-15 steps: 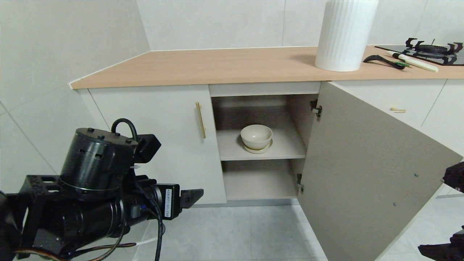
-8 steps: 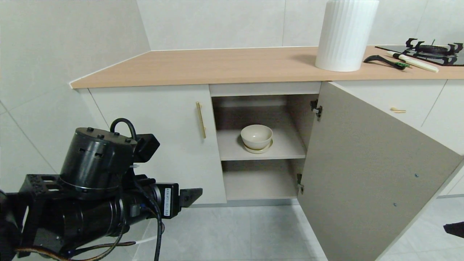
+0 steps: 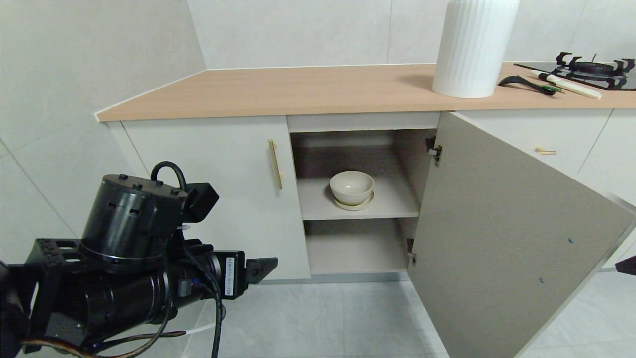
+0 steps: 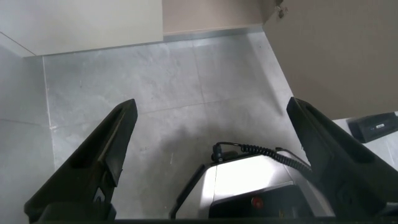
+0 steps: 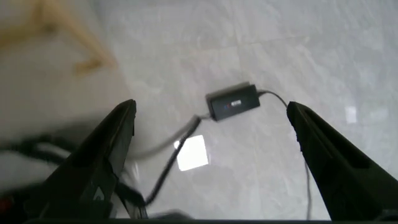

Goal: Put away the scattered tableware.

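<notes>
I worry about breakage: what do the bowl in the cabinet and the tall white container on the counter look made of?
The bowl: probably glazed ceramic, cream, with a soft sheen inside. The tall white container: matte, vertically ribbed wall; ceramic or plastic, the look leaves it open.

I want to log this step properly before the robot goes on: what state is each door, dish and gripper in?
Right cabinet door: swung wide open.
Left cabinet door: shut.
Bowl: upright, empty, sitting on a small plate on the upper shelf.
White ribbed jar: upright on the countertop.
Left gripper: open, holding nothing.
Right gripper: open, holding nothing.
</notes>
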### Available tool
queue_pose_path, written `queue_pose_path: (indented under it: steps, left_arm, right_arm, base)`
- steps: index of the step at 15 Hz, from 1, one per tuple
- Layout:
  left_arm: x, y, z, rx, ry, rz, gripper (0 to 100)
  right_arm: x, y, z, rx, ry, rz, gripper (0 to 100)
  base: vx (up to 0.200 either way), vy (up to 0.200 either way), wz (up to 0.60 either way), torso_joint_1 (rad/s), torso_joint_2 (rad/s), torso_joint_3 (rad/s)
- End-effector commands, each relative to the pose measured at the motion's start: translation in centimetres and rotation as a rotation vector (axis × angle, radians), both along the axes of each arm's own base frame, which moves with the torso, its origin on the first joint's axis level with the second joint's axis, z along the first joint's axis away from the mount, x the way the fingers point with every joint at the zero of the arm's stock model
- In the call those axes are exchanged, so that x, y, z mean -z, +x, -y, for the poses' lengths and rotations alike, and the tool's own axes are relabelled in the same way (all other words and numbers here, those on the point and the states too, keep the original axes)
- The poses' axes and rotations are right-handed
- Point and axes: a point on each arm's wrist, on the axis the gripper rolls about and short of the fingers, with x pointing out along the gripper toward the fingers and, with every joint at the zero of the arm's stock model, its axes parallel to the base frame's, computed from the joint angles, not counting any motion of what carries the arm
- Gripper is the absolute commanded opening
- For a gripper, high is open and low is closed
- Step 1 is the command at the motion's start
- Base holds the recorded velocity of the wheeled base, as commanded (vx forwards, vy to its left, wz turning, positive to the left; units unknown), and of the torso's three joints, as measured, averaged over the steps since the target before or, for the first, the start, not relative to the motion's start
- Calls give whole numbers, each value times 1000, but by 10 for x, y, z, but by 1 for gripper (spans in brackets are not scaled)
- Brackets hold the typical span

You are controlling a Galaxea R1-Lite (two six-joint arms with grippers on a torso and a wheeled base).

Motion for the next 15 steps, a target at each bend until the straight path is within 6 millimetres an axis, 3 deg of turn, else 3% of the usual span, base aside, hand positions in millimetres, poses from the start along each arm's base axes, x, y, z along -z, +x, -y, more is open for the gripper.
queue_pose_path:
  steps: [1, 4, 11, 15]
  left_arm:
    - [0, 0, 0, 0, 0, 0, 100]
    - [-1, 0, 0, 0, -2, 3, 100]
    - [-1, 0, 0, 1, -1, 3, 100]
    - [-1, 0, 0, 1, -1, 3, 100]
  right_arm:
    - [12, 21, 5, 42, 30, -18, 100]
    - [18, 38, 6, 61, 105, 17, 100]
    - [17, 42, 3, 3, 183, 56, 100]
    - [21, 41, -19, -70, 241, 48, 100]
  base:
    - [0, 0, 0, 0, 0, 0]
    - [0, 0, 0, 0, 0, 0]
    - [0, 0, 0, 0, 0, 0]
    - [0, 0, 0, 0, 0, 0]
